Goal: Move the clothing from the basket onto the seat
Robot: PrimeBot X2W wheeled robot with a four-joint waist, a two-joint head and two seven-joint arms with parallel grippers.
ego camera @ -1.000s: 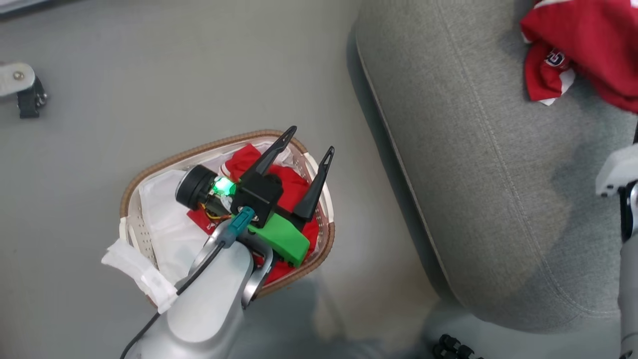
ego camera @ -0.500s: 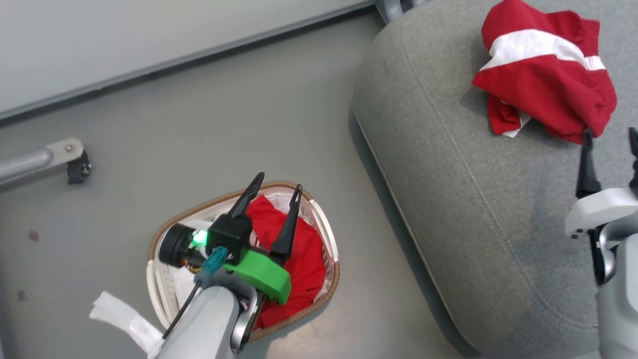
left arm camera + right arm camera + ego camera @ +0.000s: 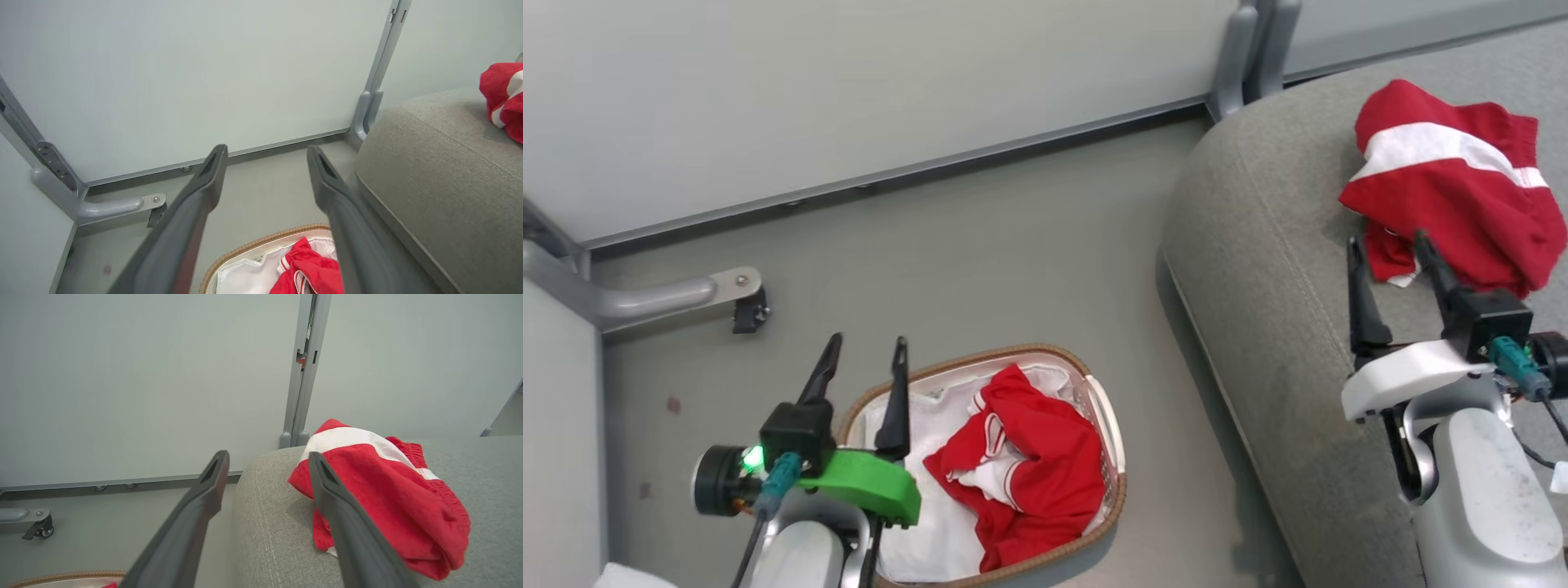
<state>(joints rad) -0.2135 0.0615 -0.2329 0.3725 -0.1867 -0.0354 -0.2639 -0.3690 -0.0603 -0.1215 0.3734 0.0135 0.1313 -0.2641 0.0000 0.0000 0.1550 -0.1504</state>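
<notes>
One red garment with a white band [image 3: 1445,184] [image 3: 380,486] lies loose on the grey seat [image 3: 1274,294] [image 3: 269,522]. A second red piece of clothing [image 3: 1029,465] [image 3: 312,271] sits crumpled in the oval basket [image 3: 1109,425] on its white liner. My right gripper [image 3: 1387,241] [image 3: 267,457] hovers open just short of the garment on the seat, holding nothing. At the basket's left rim my left gripper [image 3: 866,347] [image 3: 265,151] stands open and empty, off to the side of the red cloth.
A pale wall panel [image 3: 849,90] with a grey base rail runs across the back. A grey post [image 3: 1250,57] rises behind the seat's corner. A metal foot with a small caster [image 3: 743,298] juts out at the left. Grey floor [image 3: 980,253] separates basket and seat.
The camera has swung up and back. My right gripper has opened and the garment now lies free on the seat. My left gripper has pulled out from over the basket to its left rim.
</notes>
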